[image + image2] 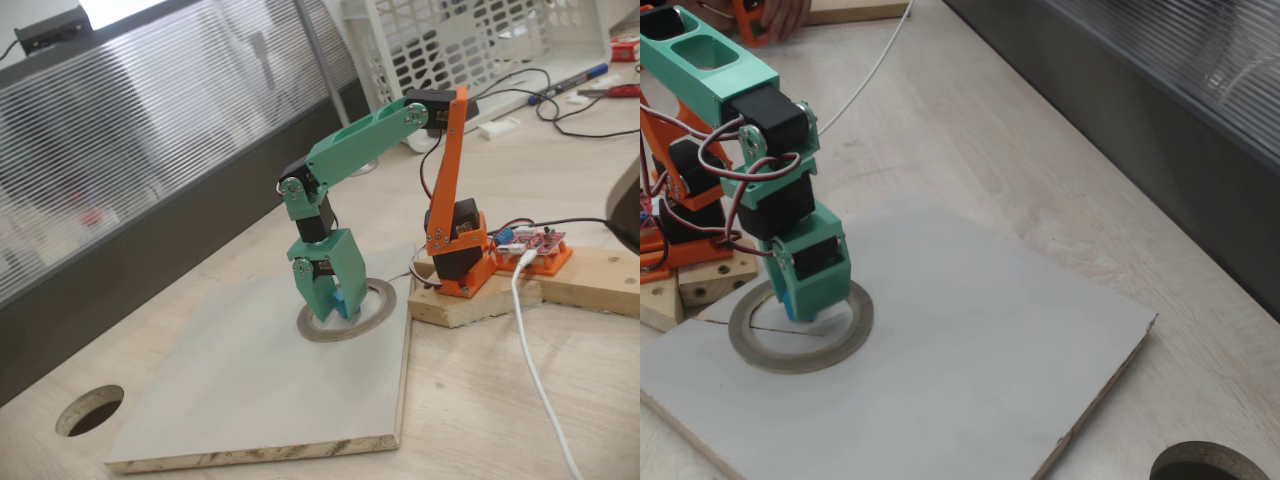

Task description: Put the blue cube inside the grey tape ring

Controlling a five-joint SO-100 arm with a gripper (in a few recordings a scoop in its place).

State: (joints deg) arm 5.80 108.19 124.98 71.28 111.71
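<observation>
Between closed fingers (318, 292): blue cube (341, 303)

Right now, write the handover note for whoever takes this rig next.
Hand: lowered into the grey tape ring, shut on the blue cube.
Blue cube: between the fingers, over the ring's opening; whether it touches the board cannot be told.
Ring: flat on the white board, near the arm's base.
Done: cube picked up and brought inside the ring's outline.
Left: open the hand, lift clear, check that the cube stays inside.
</observation>
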